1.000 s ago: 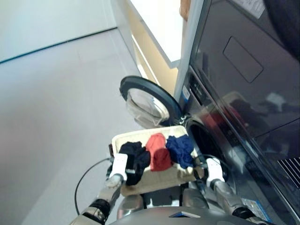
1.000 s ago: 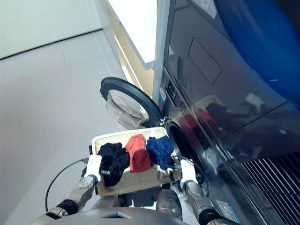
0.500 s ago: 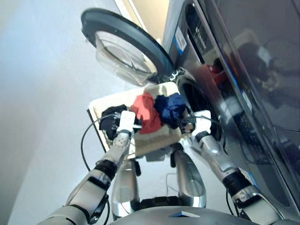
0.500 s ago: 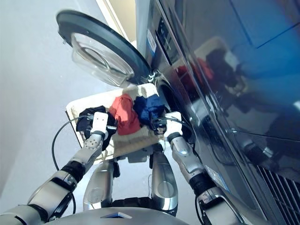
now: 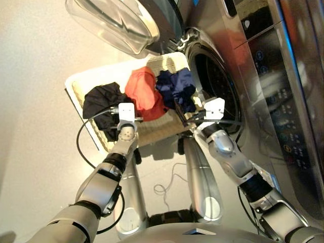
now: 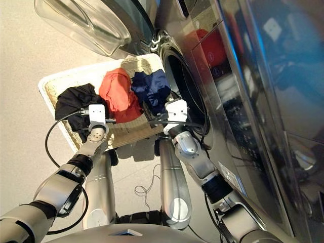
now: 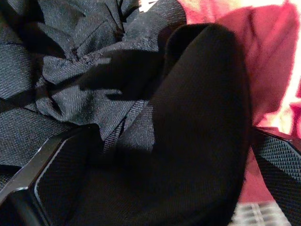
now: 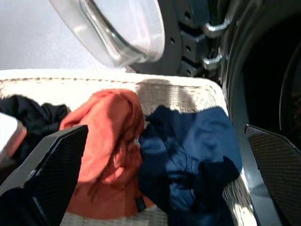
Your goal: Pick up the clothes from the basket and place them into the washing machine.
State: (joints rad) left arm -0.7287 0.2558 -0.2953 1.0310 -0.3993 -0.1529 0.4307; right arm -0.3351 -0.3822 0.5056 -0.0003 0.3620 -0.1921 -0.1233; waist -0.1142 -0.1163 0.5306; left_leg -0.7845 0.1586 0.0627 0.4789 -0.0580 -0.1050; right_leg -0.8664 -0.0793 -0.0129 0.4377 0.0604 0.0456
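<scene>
A: Contents of the shallow cream-white woven wicker basket (image 5: 167, 63)?

B: Three soft garments in a row: black (image 5: 98, 104) left, coral-red (image 5: 143, 93) centre, navy blue (image 5: 177, 88) right, nearest the porthole.

A: The dark grey glossy front-loading washing machine (image 5: 238, 76)?

B: Round glass door (image 5: 114, 20) swung open; the visible part of the dark drum (image 5: 215, 83) shows no garment. By this count nothing is loaded; all three remain.

A: Tools?

B: Left tool (image 7: 155, 141) spread wide, pressed into the black garment, no grip. Right tool (image 8: 164, 155) spread wide, empty, near the navy garment.
</scene>
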